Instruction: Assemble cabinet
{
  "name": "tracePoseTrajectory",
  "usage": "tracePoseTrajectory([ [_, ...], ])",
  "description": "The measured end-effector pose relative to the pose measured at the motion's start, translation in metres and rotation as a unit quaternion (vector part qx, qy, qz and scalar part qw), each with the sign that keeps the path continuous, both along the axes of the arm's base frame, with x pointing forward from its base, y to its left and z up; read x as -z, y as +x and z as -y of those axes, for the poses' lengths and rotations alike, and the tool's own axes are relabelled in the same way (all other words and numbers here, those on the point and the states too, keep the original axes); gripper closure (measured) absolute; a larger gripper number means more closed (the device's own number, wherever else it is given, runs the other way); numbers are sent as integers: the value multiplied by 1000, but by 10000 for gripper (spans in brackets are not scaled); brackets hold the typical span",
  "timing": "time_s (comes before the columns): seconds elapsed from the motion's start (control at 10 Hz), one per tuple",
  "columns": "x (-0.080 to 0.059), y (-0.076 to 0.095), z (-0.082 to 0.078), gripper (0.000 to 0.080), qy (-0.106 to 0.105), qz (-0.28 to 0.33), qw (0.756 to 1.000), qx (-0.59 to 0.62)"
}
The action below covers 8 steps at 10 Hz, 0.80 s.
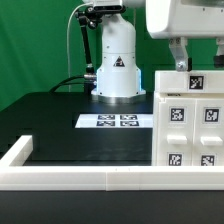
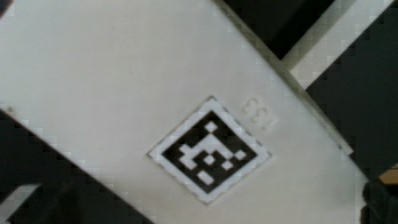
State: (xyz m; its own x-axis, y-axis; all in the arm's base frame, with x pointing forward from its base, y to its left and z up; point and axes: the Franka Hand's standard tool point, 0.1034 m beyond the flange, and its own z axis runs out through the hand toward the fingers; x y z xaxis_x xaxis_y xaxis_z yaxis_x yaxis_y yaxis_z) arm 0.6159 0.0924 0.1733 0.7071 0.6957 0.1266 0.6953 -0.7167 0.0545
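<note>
The cabinet's large white box body point(image 1: 190, 125) stands at the exterior view's right, with several black-and-white tags on its front face and one more tag point(image 1: 197, 83) on its top. My gripper point(image 1: 200, 64) hangs right above that top; one finger point(image 1: 178, 55) shows, the other is at the picture's edge. The jaws stand wide open with nothing between them. In the wrist view the white panel point(image 2: 125, 90) fills the picture with one tag point(image 2: 214, 148) close below the camera. My fingers hardly show there.
The marker board point(image 1: 118, 121) lies flat on the black table in front of the robot's white base point(image 1: 116, 70). A long low white border frame point(image 1: 80, 178) runs along the front edge and up the exterior view's left side.
</note>
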Motion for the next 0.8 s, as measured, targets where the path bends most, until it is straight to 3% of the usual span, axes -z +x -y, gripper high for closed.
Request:
tracePoseTrajectory([
  [0.5,7,-4,1,3,-53,-6,985,-167],
  [0.8,10,-5,1,3,-71,-17,968,-242],
])
